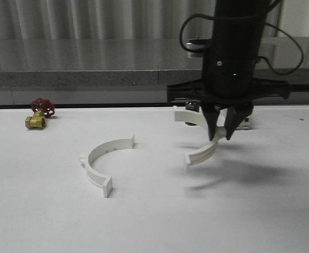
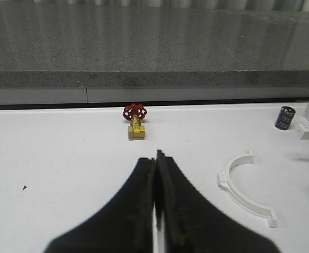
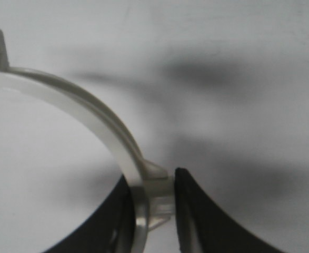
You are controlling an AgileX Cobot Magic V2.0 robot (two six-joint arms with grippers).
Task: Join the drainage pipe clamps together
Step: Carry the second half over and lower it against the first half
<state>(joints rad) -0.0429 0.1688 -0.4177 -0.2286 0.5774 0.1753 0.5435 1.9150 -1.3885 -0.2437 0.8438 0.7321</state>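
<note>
**A:** How does the thin white plastic half-ring clamp in the right tool (image 1: 221, 134) look to handle?

**B:** Light, I'd judge, and stiff along the band but springy if you squeeze the ends toward each other. The right tool pinches that held clamp half (image 1: 202, 153) across its band, right at the small outer lug; the right wrist view shows the lug (image 3: 157, 174) sitting between the two dark fingers (image 3: 193, 211). It seems lifted off the white bench (image 1: 154, 221), judging by the shadow beneath, though the front view is blurred there, so I can't be sure the low end is clear.

**A:** And the other half?

**B:** The second white semicircular clamp half (image 1: 102, 159) lies flat on the bench, well to the left of the held one, its open side facing right. Its flat end tabs stand up at both ends.

**A:** Slippery?

**B:** Smooth moulded plastic, so probably yes. The lug is a sensible hold: it stops the band sliding through the fingers. The tabs should stay free, since they must meet the other half's tabs.

**A:** The left tool?

**B:** The left tool (image 2: 157, 195) has its fingers pressed together on nothing, hanging above bare bench, with a small brass valve with a red handwheel (image 2: 135, 122) beyond it.
</note>
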